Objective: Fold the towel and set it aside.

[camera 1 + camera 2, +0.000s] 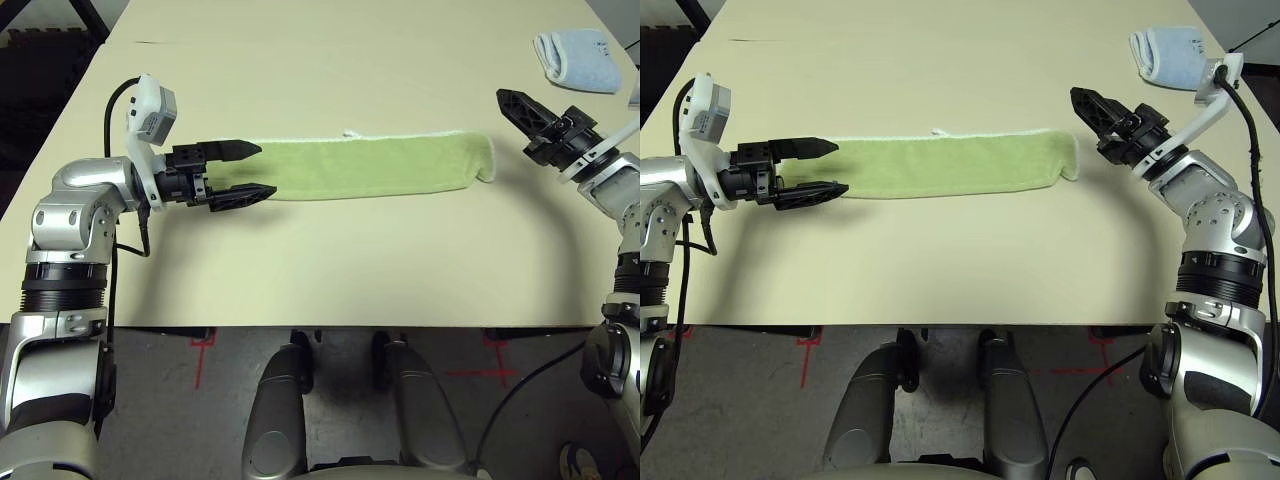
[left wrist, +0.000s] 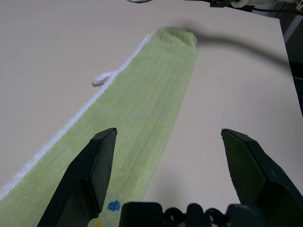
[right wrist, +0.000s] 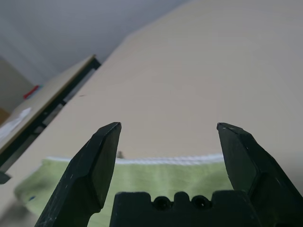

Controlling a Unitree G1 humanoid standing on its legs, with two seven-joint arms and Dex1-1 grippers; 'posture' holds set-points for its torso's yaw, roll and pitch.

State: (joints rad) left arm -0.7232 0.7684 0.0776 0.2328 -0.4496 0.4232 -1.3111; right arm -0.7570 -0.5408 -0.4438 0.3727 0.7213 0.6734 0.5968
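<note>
1. The towel [image 1: 375,165] lies flat on the cream table [image 1: 330,270], folded into one long narrow strip running side to side. I take it as the landmark.
2. White stitched edging runs along the towel's far long edge, and a small white loop [image 1: 351,133] sticks out from that edge near its middle.
3. The left gripper [image 1: 252,172] sits at the towel's left end, pointing along the strip. Its two black fingers are spread apart, one by the far edge, one by the near edge. Nothing is pinched between them.
4. From the left wrist, a small blue mark [image 2: 113,205] shows on the cloth close to that end.
5. The right gripper [image 1: 1087,104] hangs just beyond the towel's right end, raised off the table and apart from the cloth. Its fingers are spread wide and hold nothing.
6. A pale blue folded towel [image 1: 577,58] rests well beyond the green towel's right end, toward the table's far corner.
</note>
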